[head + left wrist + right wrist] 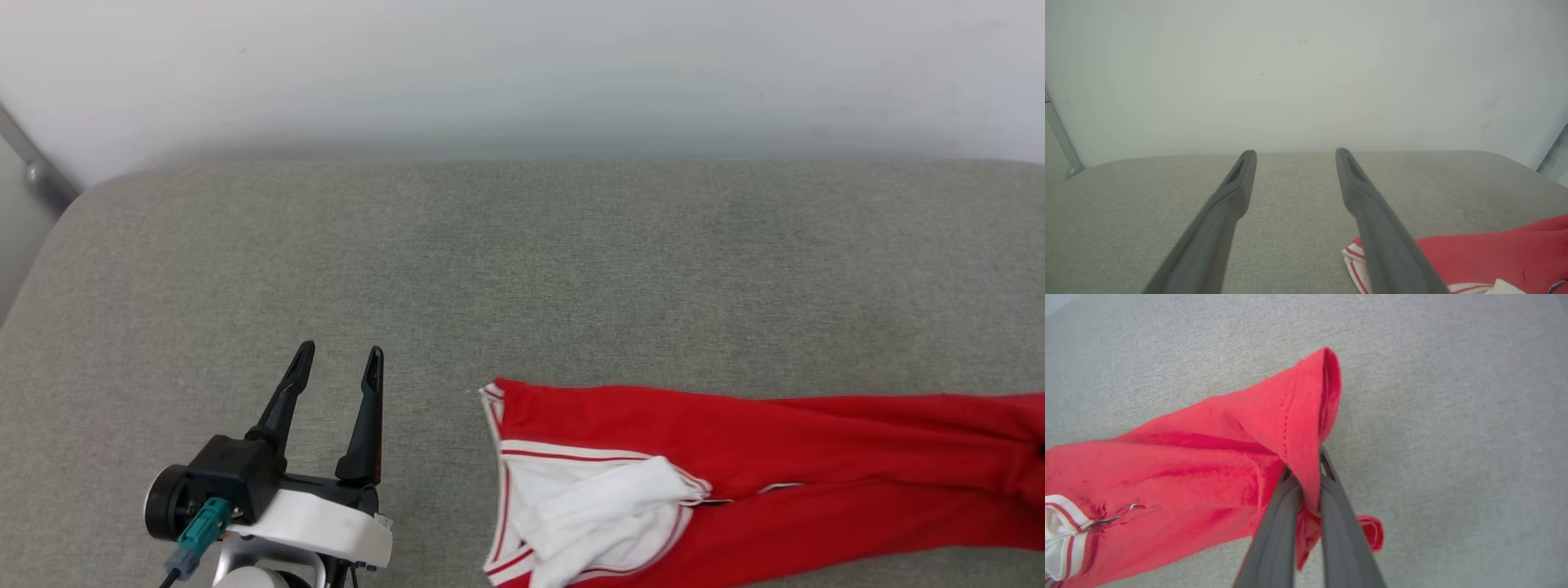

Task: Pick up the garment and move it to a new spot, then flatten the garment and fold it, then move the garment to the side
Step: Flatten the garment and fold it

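Lower left in the head view, your left gripper [340, 351] stands wide and empty above the grey cushion [522, 269]. At lower right lies the garment [775, 457], bunched; likely soft, light and limp. Your right gripper [1306, 477] pinches its red hem [1306, 416]; take the striped edge [494, 408] too.

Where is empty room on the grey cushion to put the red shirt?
Free: the cushion between the wall and the garment, and between the left pincer and the garment. Crowded: front right, where the right pincer pinches it.
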Tool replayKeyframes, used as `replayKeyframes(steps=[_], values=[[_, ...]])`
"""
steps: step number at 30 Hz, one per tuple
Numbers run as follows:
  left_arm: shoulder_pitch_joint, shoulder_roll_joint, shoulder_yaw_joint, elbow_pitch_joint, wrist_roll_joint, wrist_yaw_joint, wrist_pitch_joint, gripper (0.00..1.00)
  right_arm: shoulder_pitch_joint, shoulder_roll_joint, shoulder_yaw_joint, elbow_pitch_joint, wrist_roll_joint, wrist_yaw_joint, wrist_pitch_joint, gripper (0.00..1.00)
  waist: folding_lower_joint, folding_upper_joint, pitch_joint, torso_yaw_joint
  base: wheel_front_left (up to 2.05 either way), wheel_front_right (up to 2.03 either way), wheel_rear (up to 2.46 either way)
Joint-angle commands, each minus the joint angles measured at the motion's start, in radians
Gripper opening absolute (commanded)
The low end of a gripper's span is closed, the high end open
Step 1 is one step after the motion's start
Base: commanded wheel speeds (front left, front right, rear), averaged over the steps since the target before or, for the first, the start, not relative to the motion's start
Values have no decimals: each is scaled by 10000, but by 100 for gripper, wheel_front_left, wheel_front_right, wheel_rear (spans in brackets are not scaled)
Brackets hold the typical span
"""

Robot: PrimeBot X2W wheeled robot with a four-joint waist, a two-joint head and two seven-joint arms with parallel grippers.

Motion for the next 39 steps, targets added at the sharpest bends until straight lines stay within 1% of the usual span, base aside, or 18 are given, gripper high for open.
replayKeyframes(steps=[1,4,6,9,12,14,16,19,22,25,28,29,31,32,35,37,39], values=[[94,-12,-43,55,20,42,9,100,-99,-12,-355,-74,-179,-6,134,0,-1,0,-64,-52,0,0,0],[138,-14,-65,120,12,60,7,100,-180,356,-758,-189,-170,-6,618,0,-1,0,-141,-154,0,0,0],[165,-25,-89,158,-8,45,4,100,-305,920,-874,-278,280,-6,1129,0,-1,0,-201,-201,0,0,0],[169,-16,-141,202,-16,30,24,100,-367,1809,-757,-470,1140,-6,2007,0,-1,0,-280,-239,0,0,0],[141,-11,-204,253,-24,-9,63,100,-334,2540,-434,-720,2141,-6,2635,0,-1,0,-374,-220,0,0,0],[100,-6,-264,286,-24,-26,93,100,-198,2803,-53,-779,2821,-6,2908,0,-1,0,-423,-172,0,0,0],[38,0,-327,314,-21,-69,138,100,-96,2934,485,-755,3496,-6,3022,0,-1,0,-445,-100,0,0,0],[-46,2,-400,338,-14,-107,206,100,-120,2970,1496,-369,4852,-6,2715,0,-1,0,-460,32,0,0,0],[-111,19,-430,348,-13,-122,253,100,-298,2954,2727,52,6128,-6,1937,0,-1,0,-413,173,0,0,0],[-186,23,-465,347,-27,-141,266,100,-585,2957,3965,460,6827,-4,1016,0,-1,0,-327,300,0,0,0],[-213,14,-497,391,-38,-162,272,100,-842,2957,5066,976,6919,-6,125,0,-1,0,-264,404,0,0,0],[-226,4,-507,408,-39,-151,281,100,-936,2957,5376,1104,6943,-4,-116,27,-1,0,-245,440,0,0,0],[-258,-13,-515,433,-56,-157,267,100,-1054,2954,5874,1393,7031,-6,-469,49,-1,0,-225,495,0,0,0],[-261,-20,-507,447,-62,-145,257,100,-1131,2952,6074,1481,6951,-4,-643,100,-1,0,-218,511,0,0,0],[-236,-20,-482,492,-67,-115,220,100,-1296,2941,6480,1643,6737,-4,-1013,100,-1,0,-227,516,0,0,0],[-183,-11,-462,508,-90,-78,198,100,-1423,2710,6722,1449,6487,-6,-1206,100,-1,0,-241,485,0,0,0],[-132,4,-449,511,-102,-63,188,100,-1537,2351,6884,1064,6096,-6,-1623,100,-1,0,-264,439,0,0,0]])
